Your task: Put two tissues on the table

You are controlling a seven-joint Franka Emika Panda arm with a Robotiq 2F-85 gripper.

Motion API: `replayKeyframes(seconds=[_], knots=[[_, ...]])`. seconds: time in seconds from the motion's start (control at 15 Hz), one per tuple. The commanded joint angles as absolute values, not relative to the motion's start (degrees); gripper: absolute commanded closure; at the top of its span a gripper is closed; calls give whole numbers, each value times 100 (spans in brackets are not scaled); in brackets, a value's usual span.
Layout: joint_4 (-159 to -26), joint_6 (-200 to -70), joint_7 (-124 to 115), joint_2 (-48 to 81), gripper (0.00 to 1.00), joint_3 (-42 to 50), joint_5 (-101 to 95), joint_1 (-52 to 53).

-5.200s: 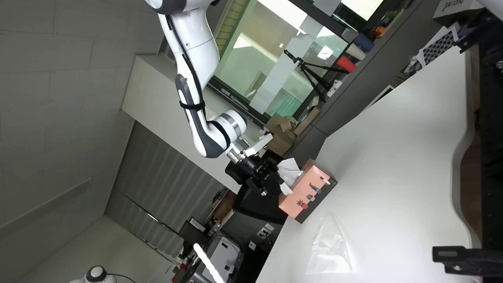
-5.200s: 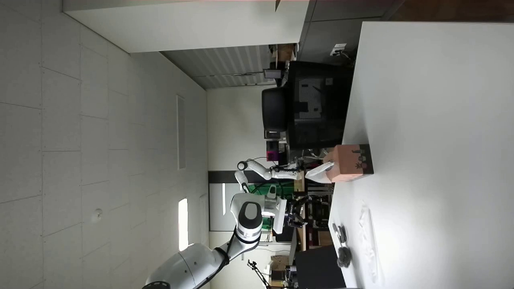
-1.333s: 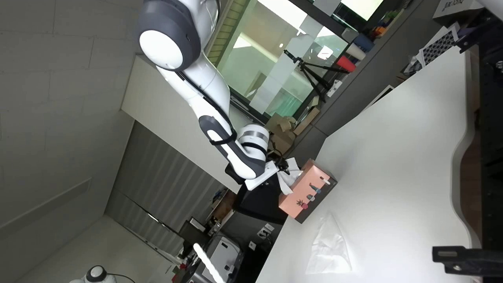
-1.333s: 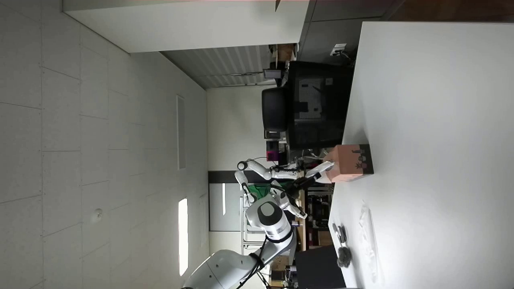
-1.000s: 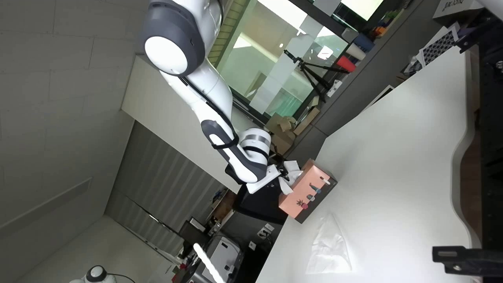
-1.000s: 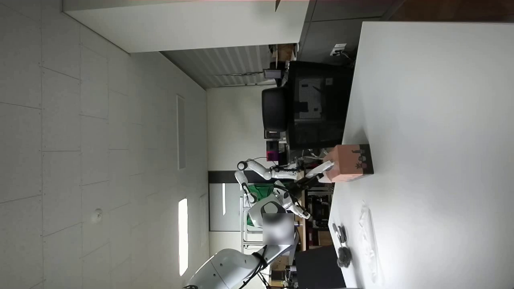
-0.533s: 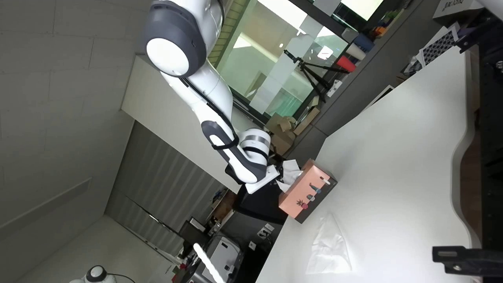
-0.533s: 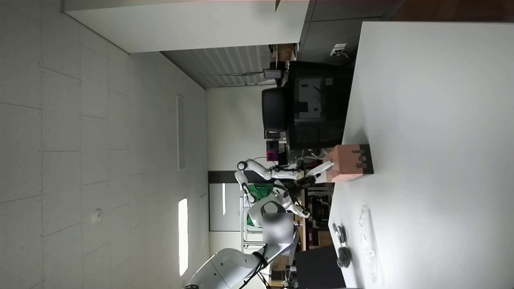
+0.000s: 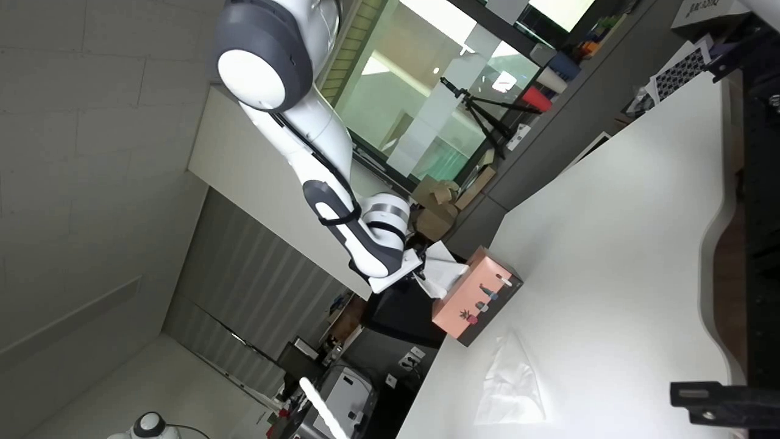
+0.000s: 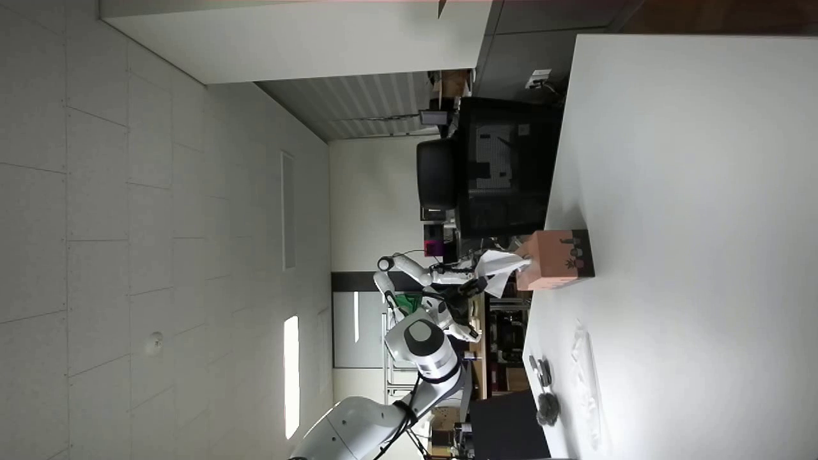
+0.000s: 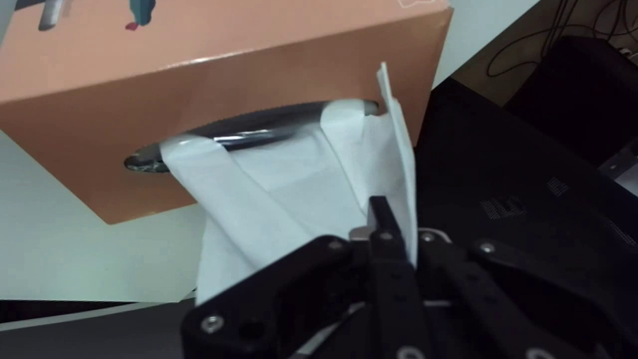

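The pinkish box (image 9: 478,299) stands on the white table (image 9: 621,274) near its edge. A white tissue (image 11: 289,199) sticks out of the slot in the box's top, its lower end still inside. My gripper (image 11: 394,219) is shut on this tissue, just outside the slot; part of the sheet runs up between the fingers in the wrist view. In an exterior view the held tissue (image 10: 498,265) spreads between the box and the dark gripper (image 10: 479,286). Another tissue (image 9: 512,387), thin and crumpled, lies flat on the table beside the box.
A black chair (image 10: 505,166) stands behind the table edge near the box. A grey fuzzy object (image 10: 547,409) and a small dark item (image 10: 541,370) lie near the table's edge. A black bracket (image 9: 710,403) sits at another edge of the table.
My gripper came up to the box, closed on the protruding tissue and has drawn back a little. More of the sheet now shows outside the slot. The tissue on the table has stayed put.
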State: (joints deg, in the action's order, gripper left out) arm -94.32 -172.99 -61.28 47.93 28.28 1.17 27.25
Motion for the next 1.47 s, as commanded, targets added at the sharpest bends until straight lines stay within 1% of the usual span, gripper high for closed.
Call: replayKeyframes(seconds=[0.0,0.2,0.87,1.2,1.4], knots=[[-9681,-17369,-5914,4370,100,2905,44,2857],[-9792,-17273,-5542,4032,100,2697,21,2802],[-10551,-16603,-3375,2457,100,932,137,1913],[-10644,-15554,-1612,2048,100,-510,1012,951],[-10542,-14772,-900,2030,100,-838,1357,711]])
